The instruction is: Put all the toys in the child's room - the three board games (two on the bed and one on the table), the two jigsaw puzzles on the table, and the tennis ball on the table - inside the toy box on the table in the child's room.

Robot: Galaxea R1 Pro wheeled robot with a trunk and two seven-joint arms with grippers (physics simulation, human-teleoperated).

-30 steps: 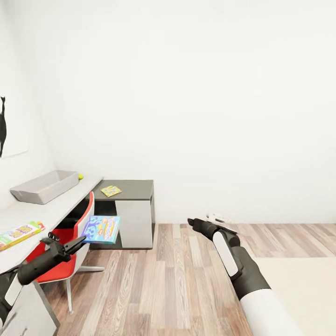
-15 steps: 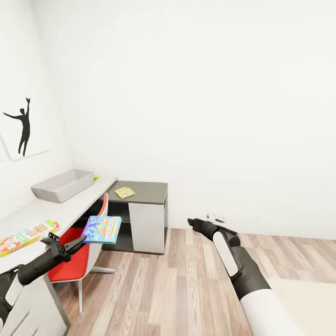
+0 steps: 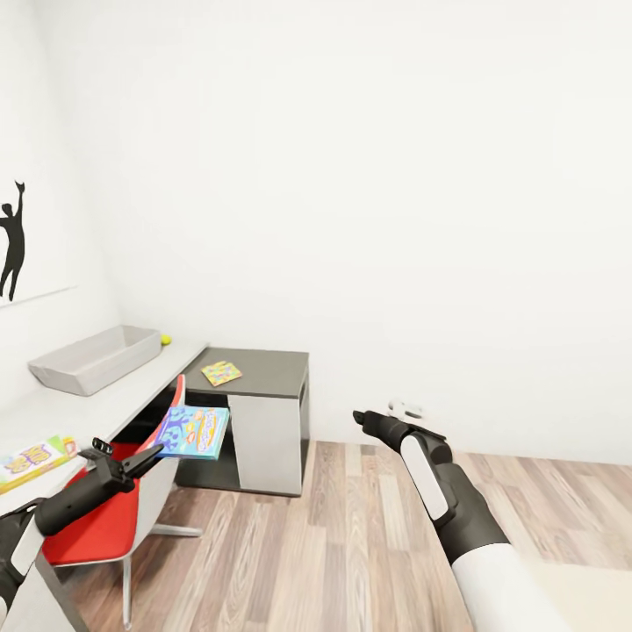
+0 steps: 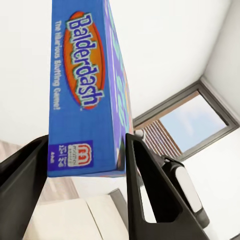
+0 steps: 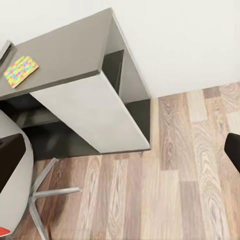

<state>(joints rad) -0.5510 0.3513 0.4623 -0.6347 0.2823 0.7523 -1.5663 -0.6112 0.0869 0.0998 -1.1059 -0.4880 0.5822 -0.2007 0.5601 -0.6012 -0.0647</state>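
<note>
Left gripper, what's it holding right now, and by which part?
The left gripper is shut on the blue board game, pinching one short end edge of the box.

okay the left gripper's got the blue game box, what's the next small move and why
Probably roll closer to the table, then carry the box over the toy box. The left gripper is shut on the blue board game, which hangs by the red chair, short of the bin at the desk's far end.

A red-and-white chair (image 3: 105,527) stood at lower left; a black silhouette picture (image 3: 12,239) hung on the wall at far left.
</note>
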